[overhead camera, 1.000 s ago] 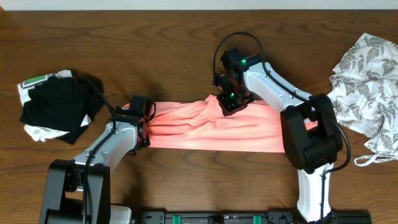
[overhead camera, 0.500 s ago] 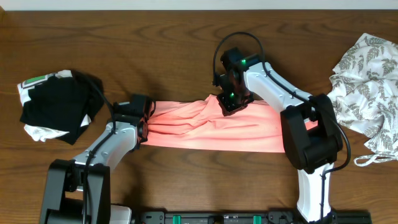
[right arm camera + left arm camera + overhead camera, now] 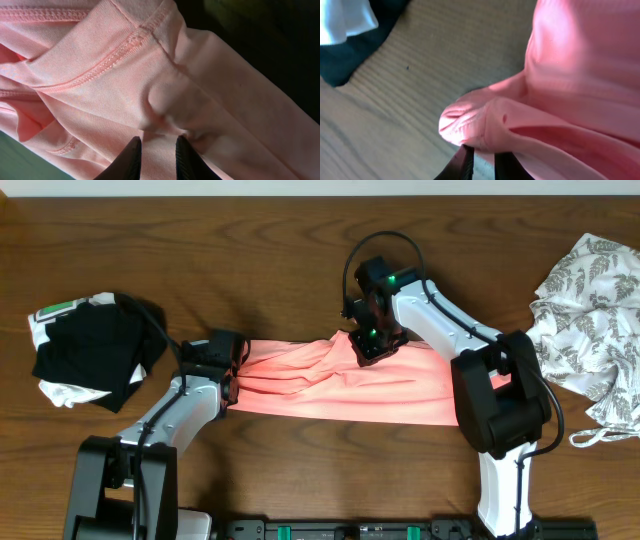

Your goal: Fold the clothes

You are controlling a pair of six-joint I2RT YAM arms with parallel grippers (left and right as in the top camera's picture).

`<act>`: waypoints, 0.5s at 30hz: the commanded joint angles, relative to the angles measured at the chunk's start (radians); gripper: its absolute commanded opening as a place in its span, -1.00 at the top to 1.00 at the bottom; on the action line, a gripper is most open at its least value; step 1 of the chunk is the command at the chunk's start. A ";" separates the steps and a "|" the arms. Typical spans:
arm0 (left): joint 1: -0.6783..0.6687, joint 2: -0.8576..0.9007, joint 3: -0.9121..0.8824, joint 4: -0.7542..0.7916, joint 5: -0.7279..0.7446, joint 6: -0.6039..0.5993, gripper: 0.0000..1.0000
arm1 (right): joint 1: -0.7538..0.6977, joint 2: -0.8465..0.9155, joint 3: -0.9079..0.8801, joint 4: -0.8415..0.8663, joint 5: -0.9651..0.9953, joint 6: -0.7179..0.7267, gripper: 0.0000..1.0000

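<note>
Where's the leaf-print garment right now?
Overhead view: the leaf-print garment lies at the table's right edge, apart from the pink T-shirt.

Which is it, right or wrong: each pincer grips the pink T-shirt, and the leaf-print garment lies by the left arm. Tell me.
Wrong in both respects: the leaf-print garment lies by the right arm, on the far right, as the overhead view shows. The rest is wrong too: the left pincer and the right pincer are each part open at the pink T-shirt.
</note>
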 commanded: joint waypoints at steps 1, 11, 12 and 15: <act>0.000 0.009 -0.002 -0.017 -0.027 0.007 0.76 | -0.014 0.018 -0.013 0.002 -0.001 0.013 0.56; 0.000 -0.042 0.000 -0.005 -0.027 0.010 0.78 | -0.014 0.018 -0.032 0.010 -0.001 0.013 0.55; 0.000 -0.042 0.000 -0.005 -0.027 0.010 0.78 | -0.014 0.018 -0.032 0.010 -0.001 0.013 0.55; 0.000 -0.043 0.003 -0.005 -0.027 0.010 0.78 | -0.014 0.018 -0.032 0.010 -0.001 0.013 0.55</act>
